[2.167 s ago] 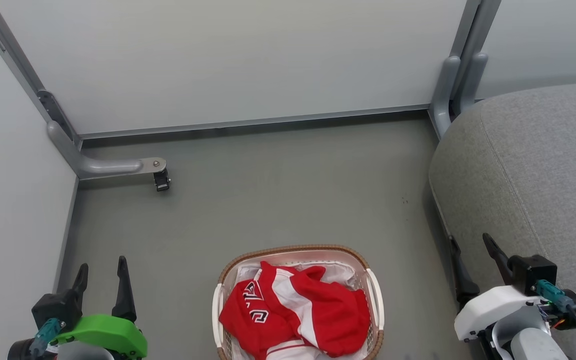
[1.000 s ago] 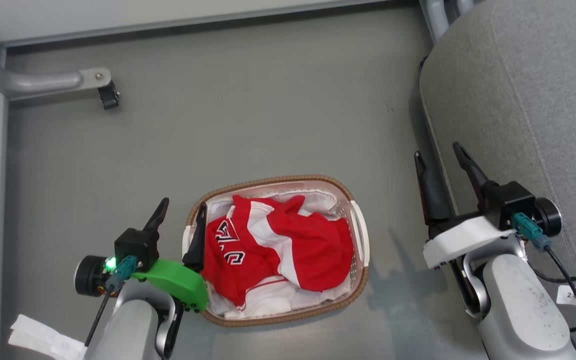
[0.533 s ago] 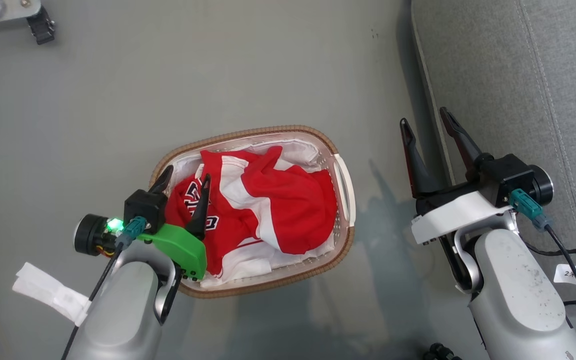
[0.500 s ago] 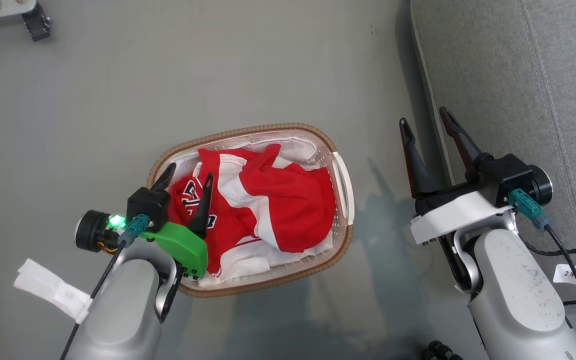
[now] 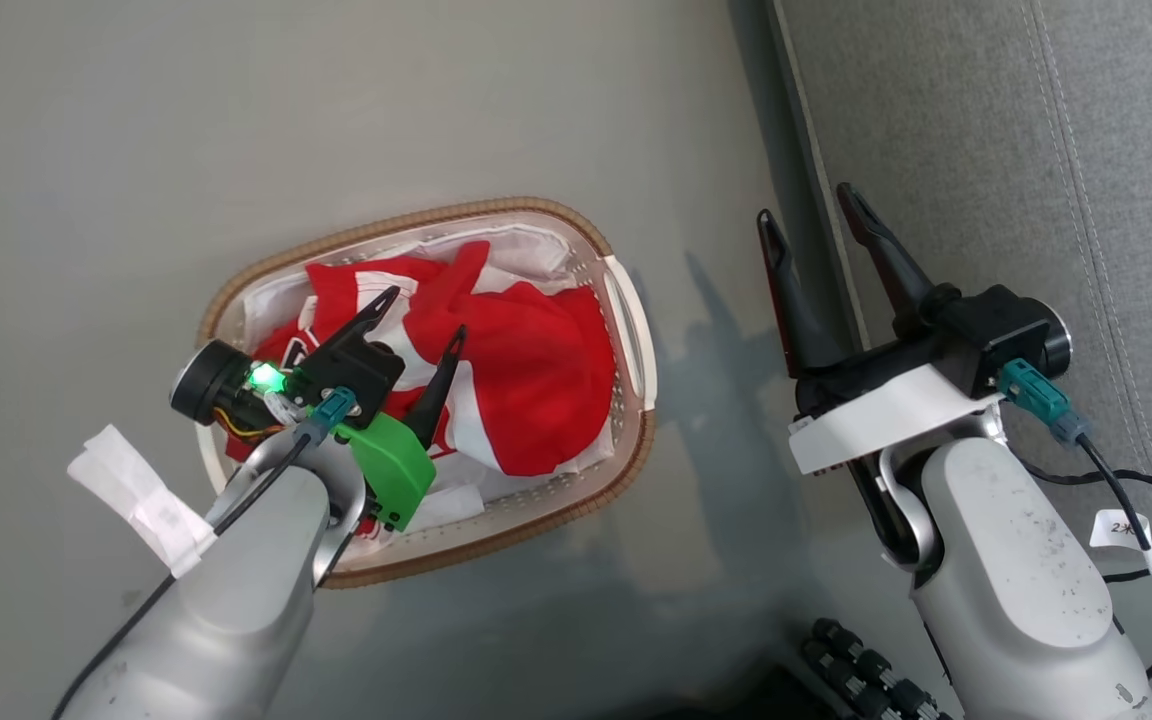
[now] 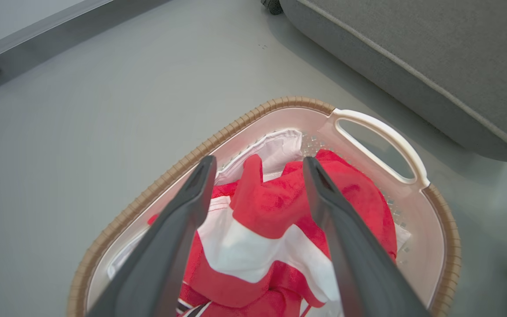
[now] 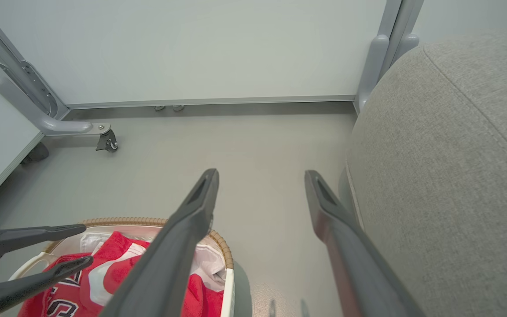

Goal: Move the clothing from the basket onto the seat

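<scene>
While the clothing (image 5: 526, 380) sits in the basket (image 5: 416, 215) on the floor (image 5: 236, 120), I see left jaws wide open, empty, above it; right jaws wide open, empty, over bare floor beside the seat (image 5: 936, 120) edge.

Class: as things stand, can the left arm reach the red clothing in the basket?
Probably yes: the left gripper hangs open above the red white-trimmed clothing in the brown-rimmed white plastic basket; nothing covers it.
</scene>
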Controlling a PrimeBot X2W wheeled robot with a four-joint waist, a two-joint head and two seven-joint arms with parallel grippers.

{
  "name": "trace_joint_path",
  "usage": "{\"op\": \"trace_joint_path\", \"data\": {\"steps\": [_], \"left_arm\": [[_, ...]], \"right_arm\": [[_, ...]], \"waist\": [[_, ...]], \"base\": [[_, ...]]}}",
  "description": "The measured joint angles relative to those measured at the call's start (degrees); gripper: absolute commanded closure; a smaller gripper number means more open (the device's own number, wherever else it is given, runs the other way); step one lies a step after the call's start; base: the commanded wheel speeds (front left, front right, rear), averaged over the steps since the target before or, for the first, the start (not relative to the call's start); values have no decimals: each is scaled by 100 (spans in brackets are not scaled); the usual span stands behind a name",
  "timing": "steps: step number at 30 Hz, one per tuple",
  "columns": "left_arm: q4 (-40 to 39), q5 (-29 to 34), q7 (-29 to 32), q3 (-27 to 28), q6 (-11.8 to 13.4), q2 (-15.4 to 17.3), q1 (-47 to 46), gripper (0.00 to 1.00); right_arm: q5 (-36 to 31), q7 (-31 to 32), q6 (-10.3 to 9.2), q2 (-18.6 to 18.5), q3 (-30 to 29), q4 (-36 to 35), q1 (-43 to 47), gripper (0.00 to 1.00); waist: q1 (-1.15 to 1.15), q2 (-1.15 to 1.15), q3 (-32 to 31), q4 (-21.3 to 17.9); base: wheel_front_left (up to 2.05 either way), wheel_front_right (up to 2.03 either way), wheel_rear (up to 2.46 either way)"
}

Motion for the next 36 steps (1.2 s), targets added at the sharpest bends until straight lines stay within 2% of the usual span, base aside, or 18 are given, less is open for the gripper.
{"op": "trace_joint_path", "data": {"steps": [7,12,23,31,32,34,36], "left_arm": [[266,-2,-1,-1051,0,390,-619,0],[603,-81,-1,-1438,0,512,-895,0],[1366,-445,0,-1909,0,508,-1350,0],[2193,-888,37,-2223,0,254,-1524,0],[2242,-931,53,-2276,0,222,-1539,18],[2339,-1096,103,-2381,0,156,-1549,100],[2420,-1205,138,-2448,0,107,-1560,100]], "right_arm": [[207,-1,0,-2,319,-110,-97,0],[269,0,0,0,476,-145,-130,0],[393,0,0,2,649,-263,-210,0],[501,0,0,2,725,-237,-227,0],[509,0,0,1,732,-234,-227,0],[533,-1,0,2,746,-223,-227,0],[533,0,0,2,749,-214,-227,0]], "waist": [[0,0,380,-212],[0,0,613,-340],[0,0,1012,-523],[0,0,1108,-621],[0,0,1103,-620],[0,0,1091,-618],[0,0,1074,-614]], "base": [[0,0,0],[0,0,0],[0,0,0],[0,0,0],[0,0,0],[0,0,0],[0,0,0]]}}
